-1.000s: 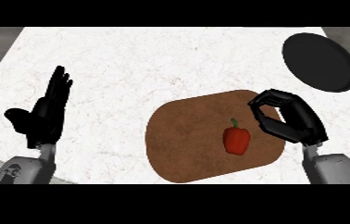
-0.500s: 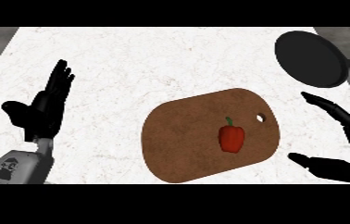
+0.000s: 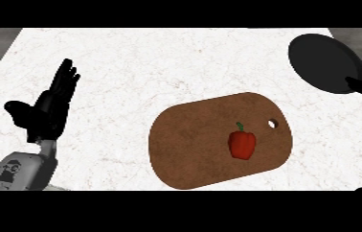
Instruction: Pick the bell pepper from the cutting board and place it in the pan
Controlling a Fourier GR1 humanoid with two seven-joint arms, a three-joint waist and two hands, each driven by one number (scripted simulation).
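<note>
Head view, looking steeply down on the white marbled desk [image 3: 176, 63].

Bell pepper [image 3: 243, 145]: red with a green stem, lying on the cutting board [image 3: 191, 145], right of the board's middle. The stem points toward the far side of the desk. Nothing touches it.

Cutting board: brown, rounded, tilted slightly in the view, in the lower right part of the desk. A small hanging hole [image 3: 272, 124] sits near its right edge, just up and right of the pepper.

Pan [image 3: 322, 63]: black and round, at the desk's far right corner. It is well apart from the board, with bare desk between them. Its right side is cut by the view's edge.

Left hand [image 3: 46, 109]: at the view's left side, well apart from the board. Its fingers [image 3: 65, 80] are straight, close together and pointing up, the thumb spread to the left. It holds nothing. The grey forearm [image 3: 28, 168] enters from the lower left corner.

Right hand: mostly out of view, so the state of its fingers cannot be told.
</note>
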